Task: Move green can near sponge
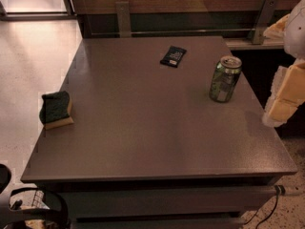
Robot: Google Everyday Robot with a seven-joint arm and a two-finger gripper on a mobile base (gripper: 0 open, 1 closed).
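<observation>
The green can (225, 78) stands upright on the right side of the grey table (143, 128), its silver top and pull tab showing. The sponge (56, 109), dark green over yellow foam, lies at the table's left edge, far from the can. My gripper (284, 100), white and yellowish, hangs at the right border of the view, off the table's right edge, to the right of the can and a little nearer the front. It is apart from the can and holds nothing that I can see.
A flat dark packet (173, 56) lies near the back of the table, left of the can. A wall with a rail and metal brackets (123, 18) runs behind. A cable (267, 213) hangs at the front right. Dark robot parts (28, 206) sit at the bottom left.
</observation>
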